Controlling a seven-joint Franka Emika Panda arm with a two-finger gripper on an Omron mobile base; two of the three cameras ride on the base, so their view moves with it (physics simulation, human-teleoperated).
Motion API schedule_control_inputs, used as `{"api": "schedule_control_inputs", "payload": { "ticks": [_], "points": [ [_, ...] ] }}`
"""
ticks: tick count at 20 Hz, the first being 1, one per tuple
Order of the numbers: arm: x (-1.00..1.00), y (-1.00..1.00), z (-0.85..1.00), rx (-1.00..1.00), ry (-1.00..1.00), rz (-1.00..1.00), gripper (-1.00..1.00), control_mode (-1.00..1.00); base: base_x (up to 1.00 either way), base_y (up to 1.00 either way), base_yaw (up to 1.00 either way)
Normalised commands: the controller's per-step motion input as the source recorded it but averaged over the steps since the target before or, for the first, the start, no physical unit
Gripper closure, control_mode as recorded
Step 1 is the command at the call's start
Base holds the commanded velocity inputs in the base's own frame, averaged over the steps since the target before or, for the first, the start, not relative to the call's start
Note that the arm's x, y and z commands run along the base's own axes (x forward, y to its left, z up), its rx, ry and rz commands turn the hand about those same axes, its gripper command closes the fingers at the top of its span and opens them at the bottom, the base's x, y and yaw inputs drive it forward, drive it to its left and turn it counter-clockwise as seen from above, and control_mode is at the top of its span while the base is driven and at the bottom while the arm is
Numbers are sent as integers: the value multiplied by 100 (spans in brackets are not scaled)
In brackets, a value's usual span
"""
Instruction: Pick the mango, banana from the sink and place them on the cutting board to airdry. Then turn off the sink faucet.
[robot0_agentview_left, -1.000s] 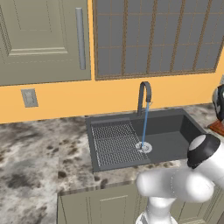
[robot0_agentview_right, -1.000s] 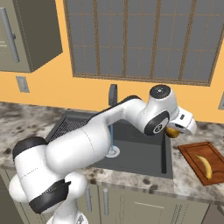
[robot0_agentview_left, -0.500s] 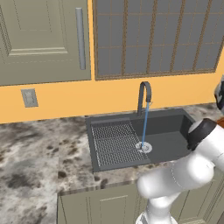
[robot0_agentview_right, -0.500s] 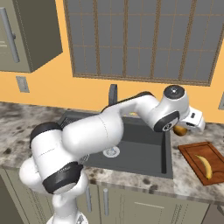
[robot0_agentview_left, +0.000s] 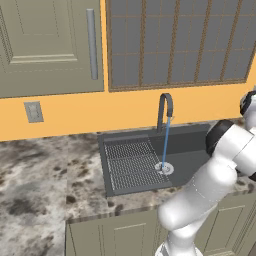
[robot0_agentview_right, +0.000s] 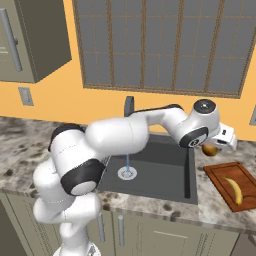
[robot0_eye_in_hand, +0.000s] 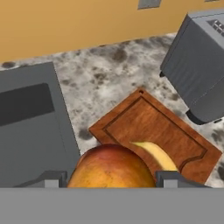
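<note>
In the left base view, my arm rises from the lower right and bends out past the right edge of the frame; the sink (robot0_agentview_left: 150, 160) lies ahead with its ribbed drainboard on the left, and the sink faucet (robot0_agentview_left: 165, 111) runs a thin blue stream onto the drain. No fruit can be made out in the basin from here. In the right base view, my gripper (robot0_agentview_right: 220, 145) reaches past the right rim of the sink, carrying the mango (robot0_agentview_right: 210, 149) above the speckled counter (robot0_agentview_right: 220, 200). The cutting board (robot0_agentview_right: 220, 177) lies below and forward-right of the jaws, and the banana (robot0_agentview_right: 233, 190) rests on it with its long axis running roughly along the board's length. In the hand view, my jaws are closed on the mango (robot0_eye_in_hand: 111, 167), which sits between the two fingertips (robot0_eye_in_hand: 49, 179) at the bottom of the frame. The cutting board (robot0_eye_in_hand: 175, 131) lies directly beyond the fruit, one corner pointing away from me, and the banana (robot0_eye_in_hand: 155, 155) shows just behind the mango, partly covered by the right fingertip. A dark grey box-shaped appliance (robot0_eye_in_hand: 199, 61) stands on the counter beyond the board's far side, near but apart from it. Judgement: the coming move is a short advance and descent onto the board; the free wood lies on the side of the banana nearer the appliance, so the release point should avoid the banana and stay clear of the appliance. The faucet remains to be shut off.
</note>
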Motion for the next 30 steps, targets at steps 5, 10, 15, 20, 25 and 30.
{"api": "schedule_control_inputs", "payload": {
  "ticks": [5,10,15,20,25,30],
  "points": [
    [22,-26,-20,0,7,1,100,-100,0,0,0],
    [19,-15,-11,0,1,3,100,-100,0,0,0],
    [11,-6,-2,0,0,2,100,-100,0,0,0],
    [8,-22,0,2,0,2,100,-100,0,0,0],
    [8,-25,0,4,0,3,100,-100,0,0,0],
    [3,-27,1,5,1,1,100,-100,0,0,0]
  ]
}}
